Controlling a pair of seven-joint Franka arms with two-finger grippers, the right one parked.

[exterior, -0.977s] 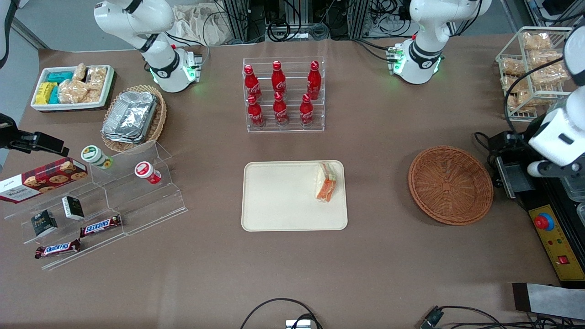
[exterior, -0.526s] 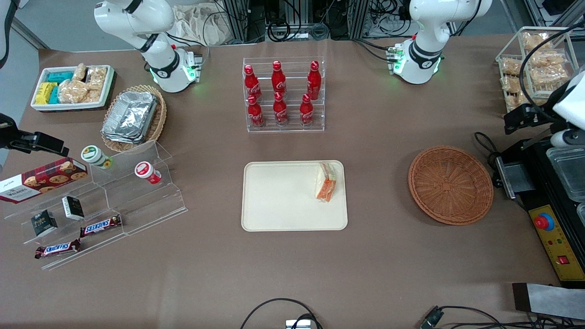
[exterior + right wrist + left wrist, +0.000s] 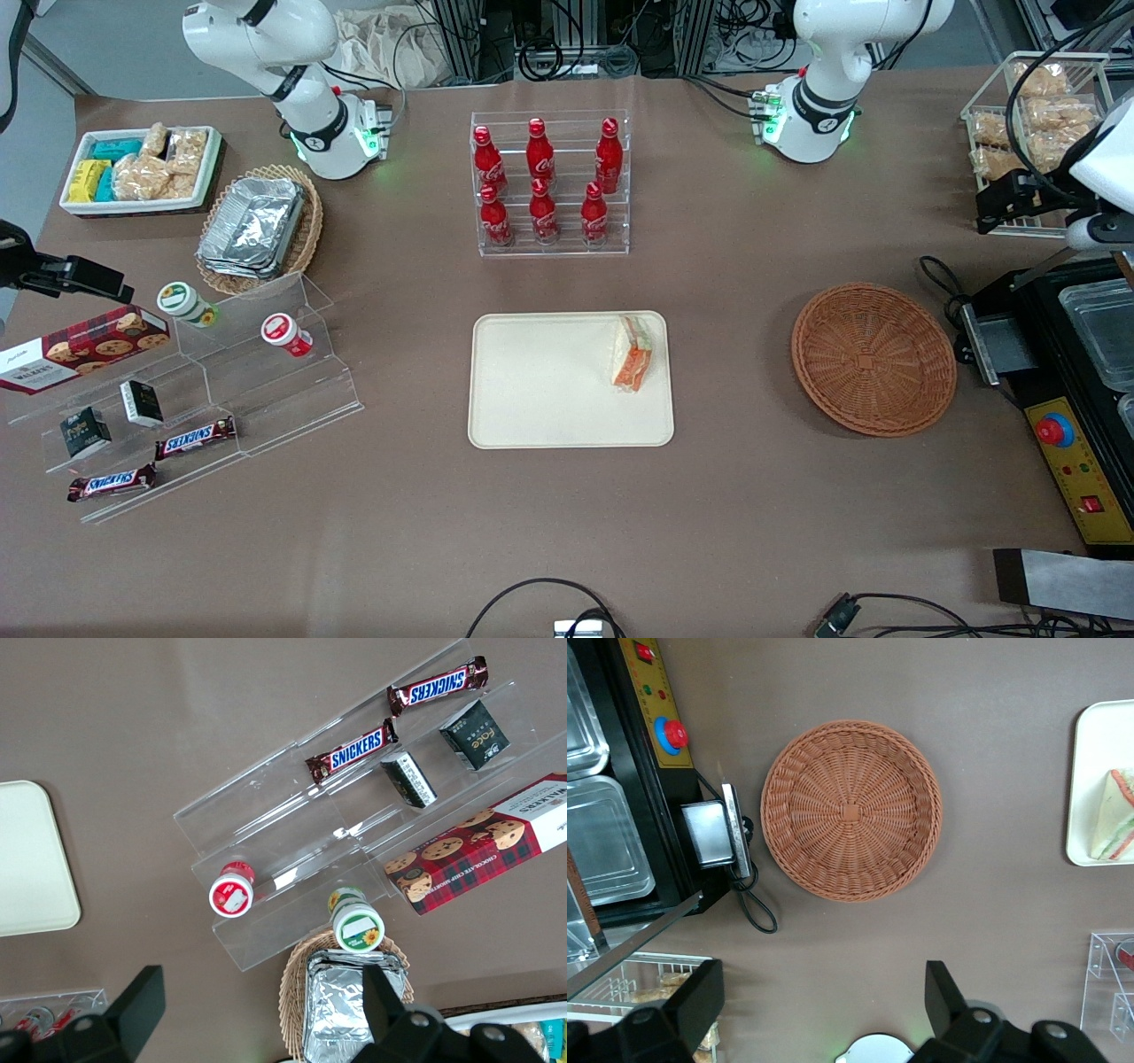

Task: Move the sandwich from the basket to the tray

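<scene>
Pale bread in clear wrap, the sandwich (image 3: 632, 354) lies on the tray (image 3: 549, 390), at the tray end nearest the basket (image 3: 873, 358), its orange, red and green edge facing that basket. The basket sits on the brown table (image 3: 709, 514) toward the working arm's end, well apart from the tray, with nothing in it. The front view takes in the whole tray and a rack of red bottles (image 3: 549, 182) farther from the camera than the tray; the left wrist view looks straight down into the basket (image 3: 850, 811) and catches only the tray's end (image 3: 1090, 780) with a slice of the sandwich (image 3: 1112, 815). That wrist view also shows both fingers (image 3: 943, 997) of the gripper (image 3: 824, 1005) spread wide with nothing between them, hanging high above bare table beside the basket, a spread the front view does not reveal. In the front view the gripper (image 3: 1005, 202) sits at the table's edge, near a wire rack of snack packets (image 3: 1032, 124) and above a black control box (image 3: 1063, 443) with a red button. Compared with half a second ago, the gripper has drifted slightly farther from the camera, toward the wire rack; a second ago it was much nearer the basket. Sandwich, tray and basket have not moved.
</scene>
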